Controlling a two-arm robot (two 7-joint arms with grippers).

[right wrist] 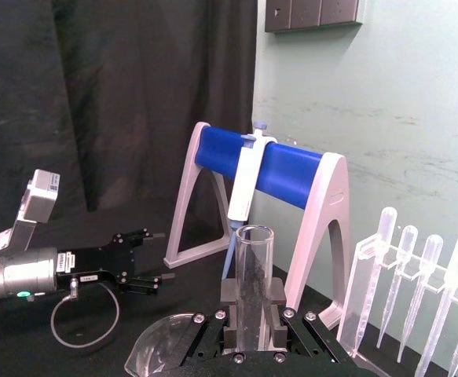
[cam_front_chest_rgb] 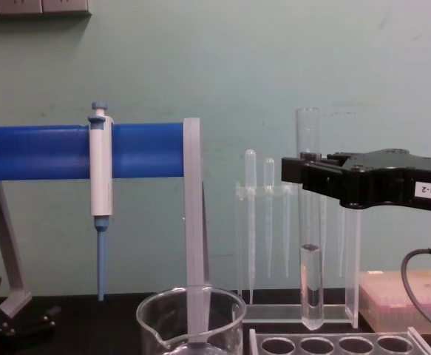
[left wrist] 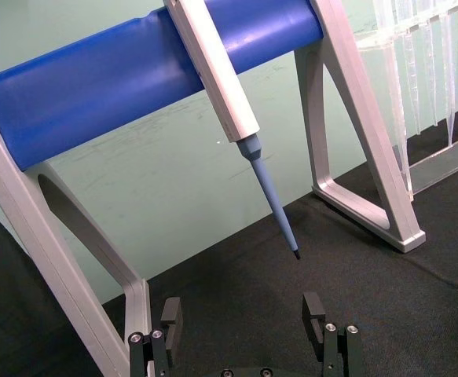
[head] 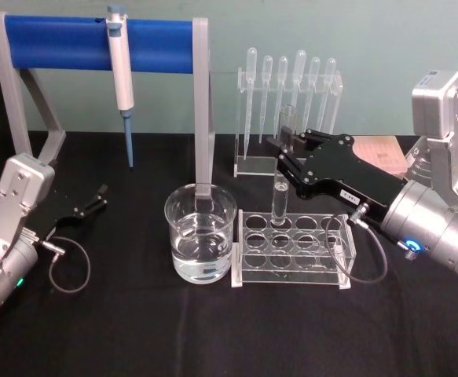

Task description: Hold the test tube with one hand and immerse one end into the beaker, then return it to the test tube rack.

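Your left hand [head: 97, 197] rests spread on the table [head: 134, 330] at the left. The beaker [head: 201, 236] stands mid-table, just beside the rack [head: 291, 275]. Your right hand [head: 286, 148] pinches the tube [head: 279, 200] upright, its bottom just above the rack's back row.

Black right hand [head: 285, 146] labelled "188-2", silver wrist [head: 426, 226], blue light [head: 412, 250], grey cable [head: 376, 253].
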